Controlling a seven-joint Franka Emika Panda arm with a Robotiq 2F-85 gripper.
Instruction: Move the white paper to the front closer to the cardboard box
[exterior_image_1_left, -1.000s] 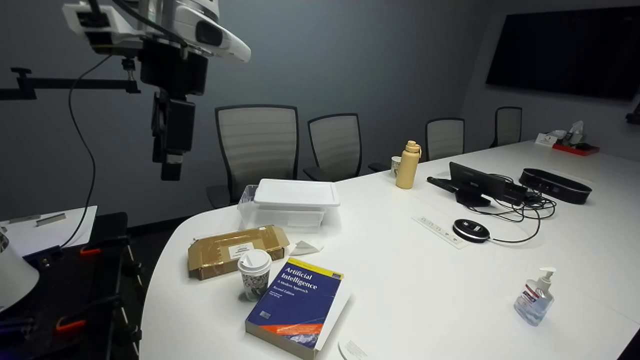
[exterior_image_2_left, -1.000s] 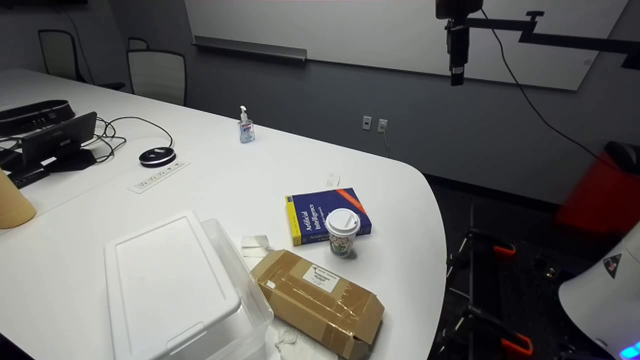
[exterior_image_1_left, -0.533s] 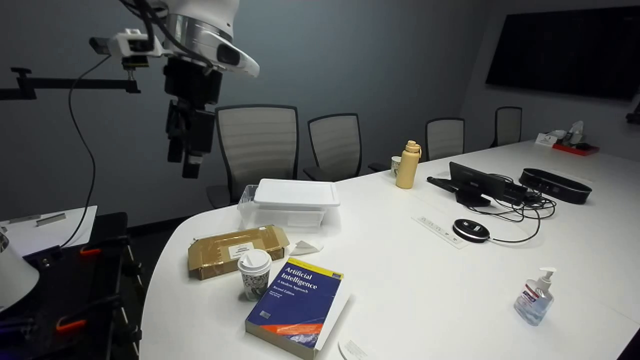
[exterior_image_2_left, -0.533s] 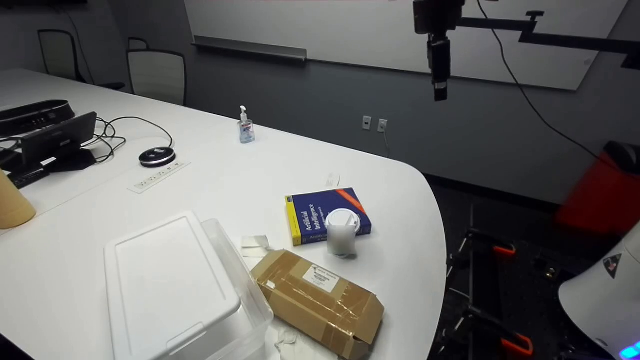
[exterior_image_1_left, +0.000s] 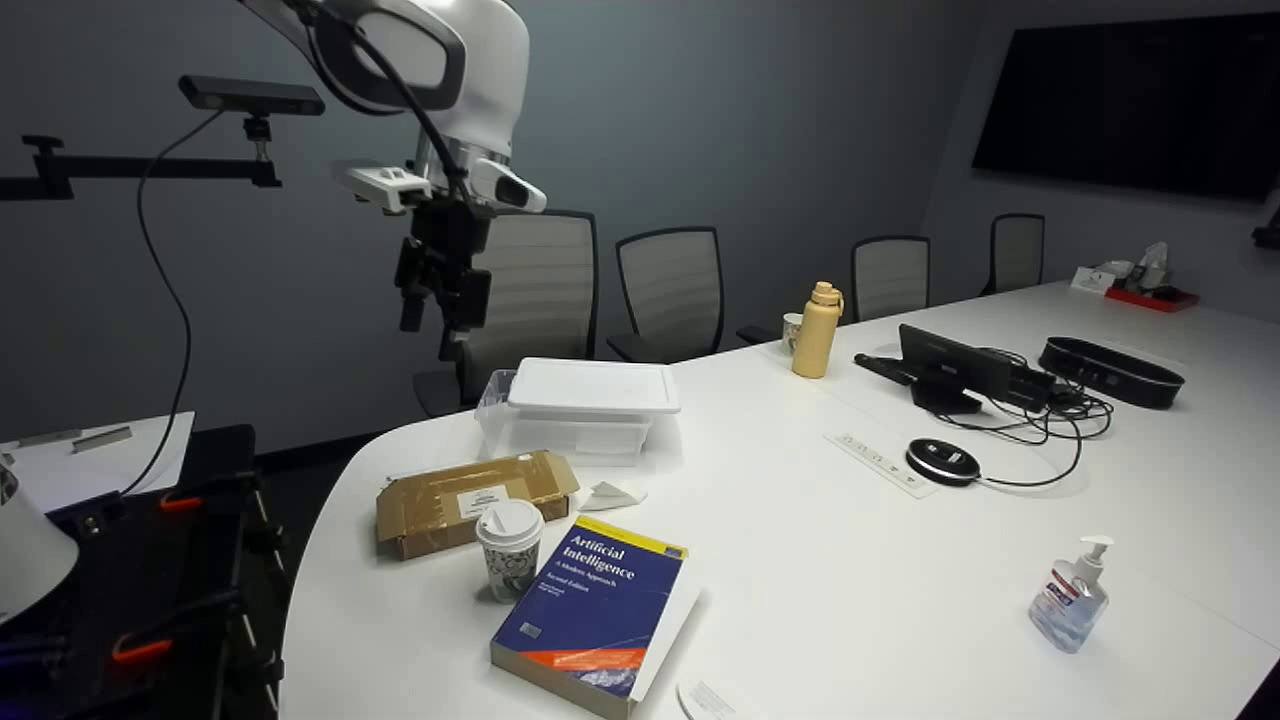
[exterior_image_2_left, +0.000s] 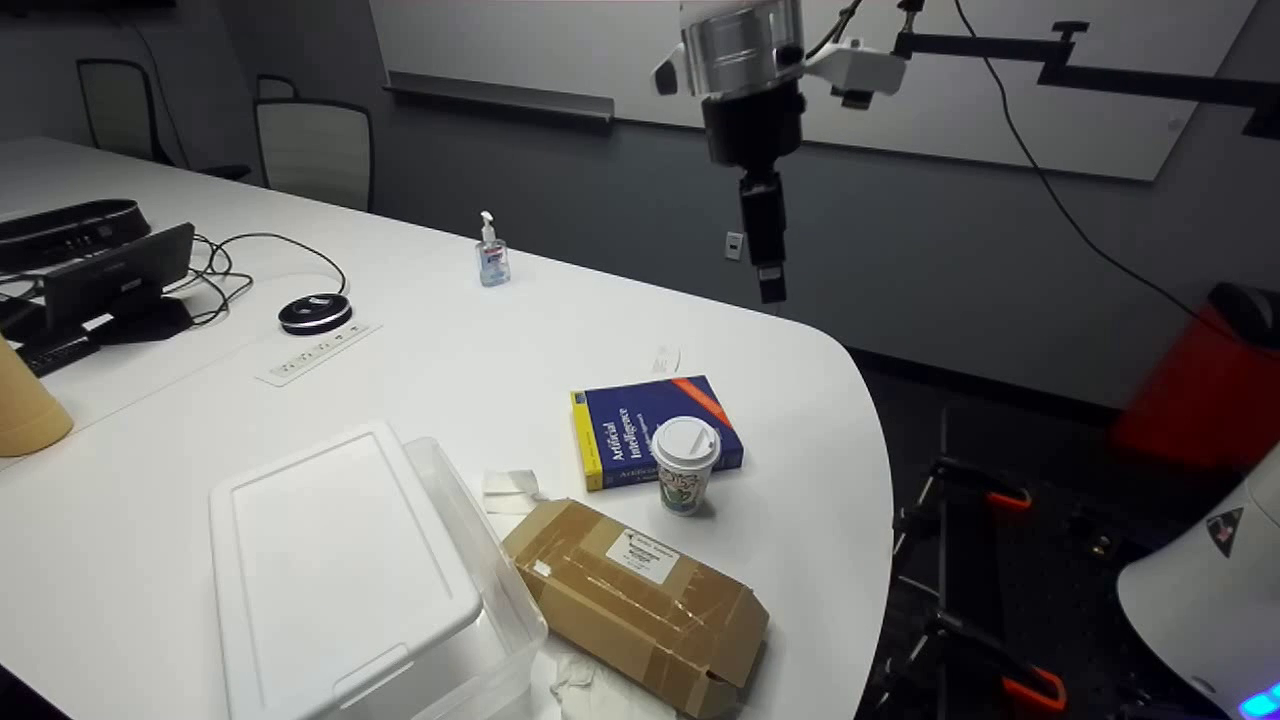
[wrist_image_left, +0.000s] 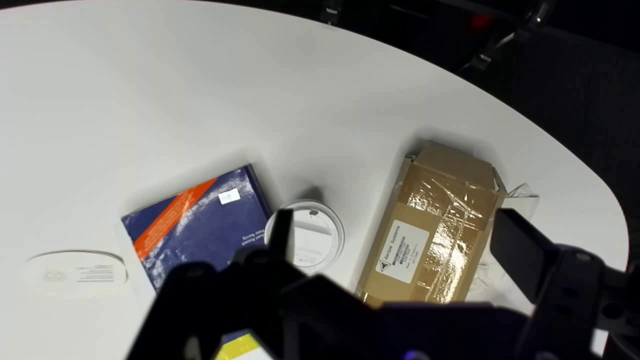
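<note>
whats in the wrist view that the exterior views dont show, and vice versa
Only the wrist view: a small brown spot on top of the paper cup.

Only the exterior views: the hand sanitizer, the black puck-shaped device and the chairs, all three in both exterior views.

Shared: the paper cup, the cardboard box, the blue book and the gripper, which in the wrist view stands open and hides parts of the other three.

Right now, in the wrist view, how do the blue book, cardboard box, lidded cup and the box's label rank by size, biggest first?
1. Cardboard box and blue book: both partly hidden, so I can't rank these two.
2. Lidded cup
3. White label
</note>
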